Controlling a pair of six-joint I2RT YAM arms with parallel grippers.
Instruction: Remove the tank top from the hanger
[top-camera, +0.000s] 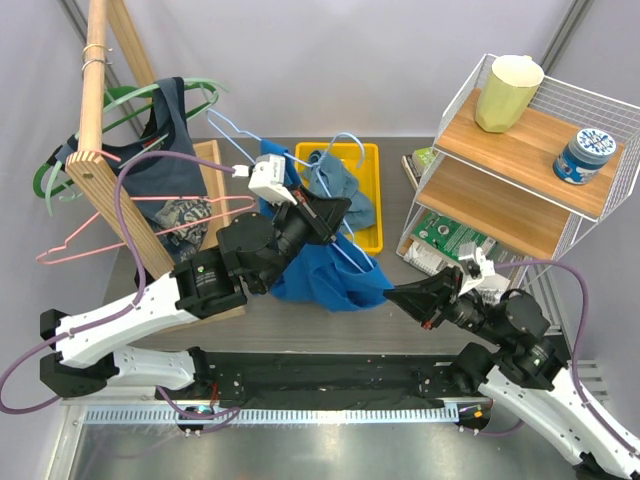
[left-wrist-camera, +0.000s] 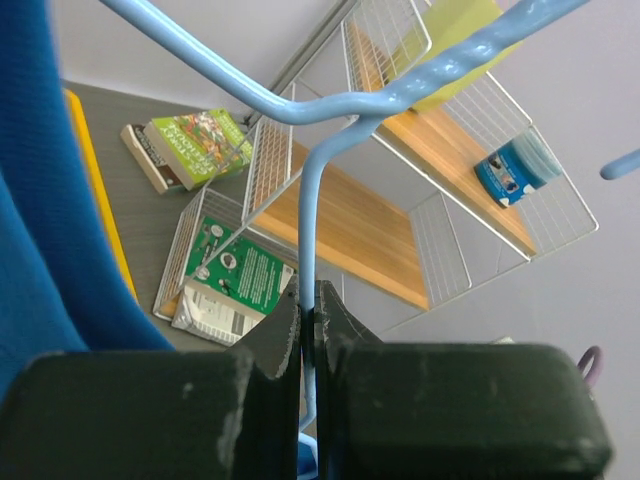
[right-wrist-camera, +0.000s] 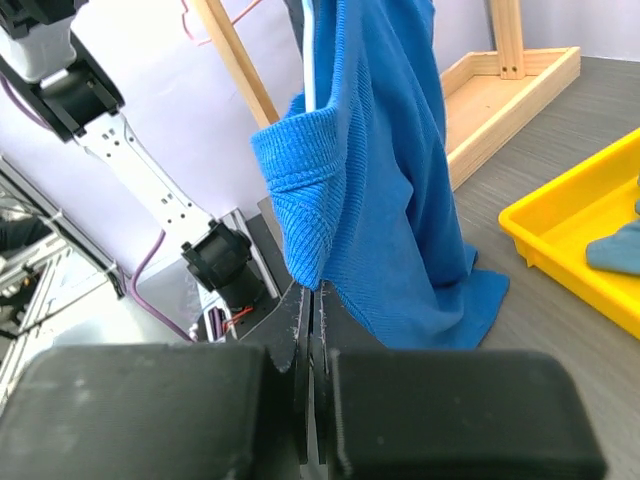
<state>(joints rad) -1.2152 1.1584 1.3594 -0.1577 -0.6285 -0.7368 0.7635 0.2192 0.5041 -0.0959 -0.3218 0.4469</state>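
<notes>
Right wrist view: tank top (right-wrist-camera: 390, 180), soft, light, limp knit, hangs over the table from hanger (left-wrist-camera: 306, 200) clamped in left pincer (left-wrist-camera: 308, 305); right pincer (right-wrist-camera: 310, 295) closed at its ribbed edge fold, the likeliest hold, catch unconfirmed.

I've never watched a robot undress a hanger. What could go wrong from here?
The right tool is shut at the very corner of the tank top; it may slip off or have missed. The left tool pinches only the thin wire hanger, which could twist when the cloth is pulled.
</notes>
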